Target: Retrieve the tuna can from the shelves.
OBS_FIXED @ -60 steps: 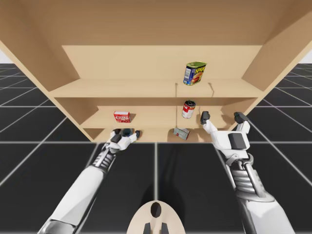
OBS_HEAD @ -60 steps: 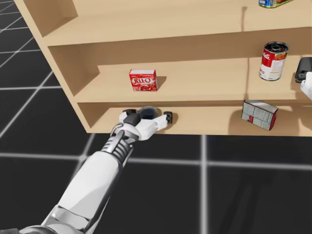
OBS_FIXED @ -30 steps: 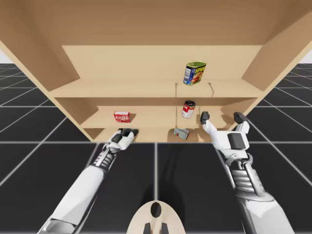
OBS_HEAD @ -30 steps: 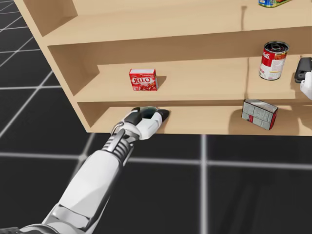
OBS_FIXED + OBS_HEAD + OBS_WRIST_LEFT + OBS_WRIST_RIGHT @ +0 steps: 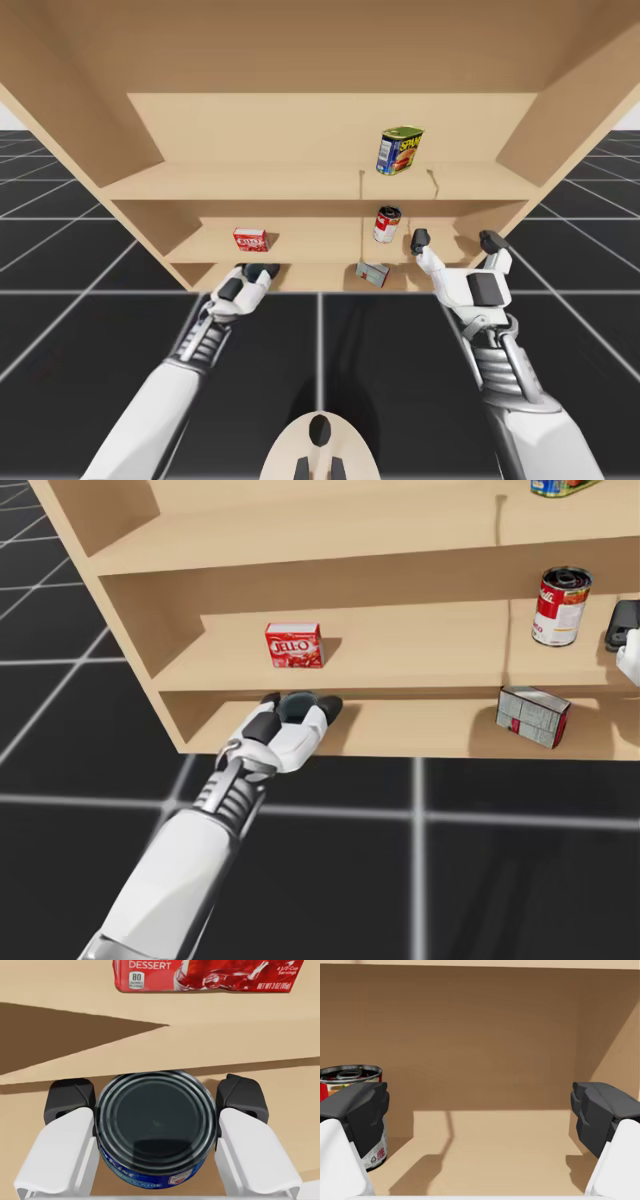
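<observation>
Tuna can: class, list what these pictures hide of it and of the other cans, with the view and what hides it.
- Tuna can, left wrist view: left gripper's fingers cover both sides.
- Same can, head view: only its dark top shows between them.
- Blue-and-yellow can, head view: cut by the top edge.
- Red-and-white can, right wrist view: partly behind a right gripper finger.

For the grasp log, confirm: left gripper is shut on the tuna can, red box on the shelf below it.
No: the red box is on the shelf above the tuna can, as the head view shows. The left gripper is shut on the can.
</observation>
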`<state>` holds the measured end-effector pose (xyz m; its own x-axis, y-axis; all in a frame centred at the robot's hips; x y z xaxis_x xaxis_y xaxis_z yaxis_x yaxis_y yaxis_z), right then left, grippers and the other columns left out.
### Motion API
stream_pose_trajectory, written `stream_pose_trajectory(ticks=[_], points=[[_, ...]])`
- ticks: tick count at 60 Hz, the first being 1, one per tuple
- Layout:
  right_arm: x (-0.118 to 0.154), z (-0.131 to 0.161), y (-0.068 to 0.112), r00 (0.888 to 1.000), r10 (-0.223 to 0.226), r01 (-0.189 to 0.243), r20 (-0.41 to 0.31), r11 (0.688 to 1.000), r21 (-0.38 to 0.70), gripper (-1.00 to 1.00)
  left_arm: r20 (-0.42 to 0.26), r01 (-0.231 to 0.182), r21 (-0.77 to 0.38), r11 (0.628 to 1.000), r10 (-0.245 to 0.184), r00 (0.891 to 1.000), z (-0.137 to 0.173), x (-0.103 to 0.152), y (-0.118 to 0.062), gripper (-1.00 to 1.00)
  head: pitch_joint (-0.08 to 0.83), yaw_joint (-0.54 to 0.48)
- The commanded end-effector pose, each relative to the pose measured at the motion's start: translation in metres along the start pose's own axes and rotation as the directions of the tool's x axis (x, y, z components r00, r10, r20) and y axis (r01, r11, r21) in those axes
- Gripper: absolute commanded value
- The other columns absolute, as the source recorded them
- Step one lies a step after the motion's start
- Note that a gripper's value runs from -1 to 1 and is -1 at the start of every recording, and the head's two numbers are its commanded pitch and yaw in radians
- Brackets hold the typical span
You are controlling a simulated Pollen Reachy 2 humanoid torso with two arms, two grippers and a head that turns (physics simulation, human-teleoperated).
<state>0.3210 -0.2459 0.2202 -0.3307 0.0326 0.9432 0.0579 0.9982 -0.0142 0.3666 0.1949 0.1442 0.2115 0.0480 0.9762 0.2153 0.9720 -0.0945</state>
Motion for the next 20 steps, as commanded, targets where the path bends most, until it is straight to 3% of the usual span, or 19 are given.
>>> stream_pose_trajectory(ticks=[1, 15, 19, 20], points=[[-0.001, 0.001, 0.003, 1.000, -0.014, 0.014, -0.005, 1.000, -0.002, -1.00, 0.029, -0.033, -0.031, 0.999, 0.034, 0.999, 0.009, 0.009, -0.021, 1.00, 0.612, 0.21], [-0.001, 0.001, 0.003, 1.000, -0.020, 0.020, -0.008, 1.000, 0.002, -1.00, -0.003, 0.056, -0.024, 0.998, -0.056, 0.998, 0.054, 0.015, -0.020, 1.00, 0.609, 0.21], [-0.002, 0.001, 0.004, 1.000, -0.023, 0.023, -0.005, 1.000, 0.001, -1.00, -0.008, 0.100, -0.028, 0.995, -0.100, 0.995, 0.075, 0.018, -0.020, 1.00, 0.607, 0.20], [-0.002, 0.000, 0.004, 1.000, -0.030, 0.030, -0.006, 1.000, 0.003, -1.00, -0.009, 0.130, -0.023, 0.991, -0.130, 0.991, 0.084, 0.019, -0.020, 1.00, 0.606, 0.20]])
